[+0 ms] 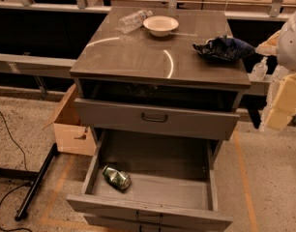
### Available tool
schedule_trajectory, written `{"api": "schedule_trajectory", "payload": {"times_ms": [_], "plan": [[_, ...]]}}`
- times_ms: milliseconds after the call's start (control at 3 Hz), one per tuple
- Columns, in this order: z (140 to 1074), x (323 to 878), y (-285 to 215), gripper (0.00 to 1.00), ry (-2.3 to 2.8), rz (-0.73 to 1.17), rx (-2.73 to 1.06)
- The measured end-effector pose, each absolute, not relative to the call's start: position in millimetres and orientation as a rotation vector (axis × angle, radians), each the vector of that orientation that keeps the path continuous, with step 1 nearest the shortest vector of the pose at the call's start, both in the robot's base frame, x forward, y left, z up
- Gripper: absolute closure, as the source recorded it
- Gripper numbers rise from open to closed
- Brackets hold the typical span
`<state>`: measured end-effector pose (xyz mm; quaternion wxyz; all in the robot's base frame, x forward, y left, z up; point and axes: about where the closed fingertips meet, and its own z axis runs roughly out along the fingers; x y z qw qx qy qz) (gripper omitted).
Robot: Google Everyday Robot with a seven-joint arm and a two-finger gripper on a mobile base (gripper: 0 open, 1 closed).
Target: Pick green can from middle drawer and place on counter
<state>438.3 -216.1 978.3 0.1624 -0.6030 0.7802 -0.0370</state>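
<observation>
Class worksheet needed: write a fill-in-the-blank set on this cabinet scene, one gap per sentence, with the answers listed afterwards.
The green can lies on its side in the open middle drawer, near the drawer's ____ wall as the view shows it.
On the counter, a white ____ stands next to a clear plastic bottle.
The crumpled dark blue bag rests on the counter's ____ side.
The pincer is at the view's ____ edge, away from the can.
Missing words: left; bowl; right; right.
</observation>
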Motion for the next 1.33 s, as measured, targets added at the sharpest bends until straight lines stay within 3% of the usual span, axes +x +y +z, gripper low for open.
{"api": "schedule_trajectory", "payload": {"times_ms": [667,1333], "plan": [[967.5,434.8,-205.2,0.0,2.18,-0.003,-1.72],[900.0,394.2,-123.5,0.0,2.034,0.345,-1.547]]}}
